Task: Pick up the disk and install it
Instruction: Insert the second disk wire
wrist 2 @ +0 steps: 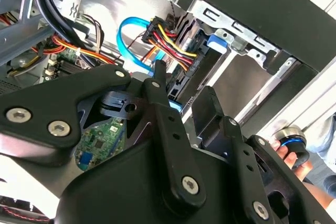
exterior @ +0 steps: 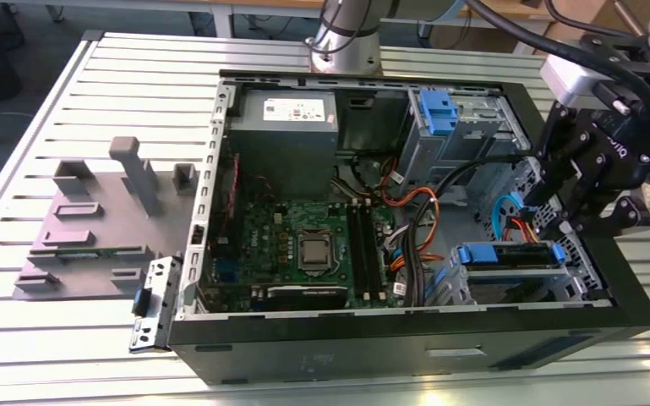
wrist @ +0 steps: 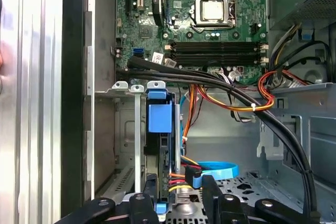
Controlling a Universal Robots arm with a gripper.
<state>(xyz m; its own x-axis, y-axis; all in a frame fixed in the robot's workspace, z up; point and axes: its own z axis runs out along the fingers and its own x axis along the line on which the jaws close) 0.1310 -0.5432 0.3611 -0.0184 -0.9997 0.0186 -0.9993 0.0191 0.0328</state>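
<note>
The disk (exterior: 507, 255) lies in the drive bay at the case's front corner, on the exterior view's right, with its blue carrier frame showing. In the first wrist view the disk (wrist: 164, 145) stands edge-on in the bay under its blue handle. My gripper (exterior: 561, 227) hangs just over the disk's cable end. In the first wrist view my gripper (wrist: 176, 203) is open, its two black fingers (wrist: 140, 203) standing apart on either side of the disk's edge. In the second wrist view my gripper (wrist 2: 181, 85) points into the bay beside the plugged cables.
The open computer case (exterior: 415, 338) holds the motherboard (exterior: 302, 245), a grey power-supply box (exterior: 283, 127) and an upper drive cage (exterior: 460, 127). Blue and orange cables (exterior: 503, 211) run beside the bay. A grey fixture (exterior: 99, 220) lies on the slatted table. A hand (wrist 2: 291, 156) shows outside the case.
</note>
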